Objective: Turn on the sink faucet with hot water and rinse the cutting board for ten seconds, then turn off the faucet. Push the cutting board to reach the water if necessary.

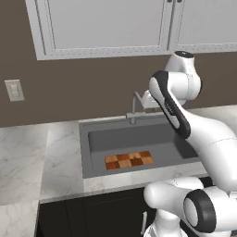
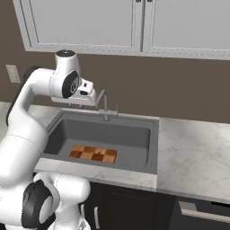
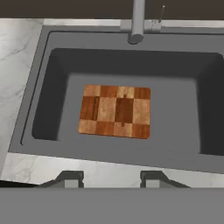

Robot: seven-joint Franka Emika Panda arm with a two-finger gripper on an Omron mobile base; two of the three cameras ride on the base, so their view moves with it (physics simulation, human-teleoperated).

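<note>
The dark grey sink (image 1: 84,152) (image 2: 153,148) (image 3: 37,83) is set into the marble counter. On its floor lies the checkered wooden cutting board (image 1: 129,160) (image 2: 93,154) (image 3: 115,111), flat and nearer the front wall. At the back rim stands the silver faucet (image 1: 134,109) (image 2: 104,102) (image 3: 138,22), its spout reaching over the basin. The water is out of view. My gripper (image 1: 148,100) (image 2: 91,99) (image 3: 111,177) hovers high over the sink, well in front of the spout and looking down at the board. It is open, with nothing between its fingertips (image 3: 70,177).
Marble counter (image 1: 28,157) (image 2: 193,152) runs on both sides of the sink. A wall outlet (image 1: 14,90) (image 2: 12,73) sits on the brown backsplash. Grey wall cabinets (image 1: 106,23) hang above the faucet. Dark base cabinets lie below the counter edge.
</note>
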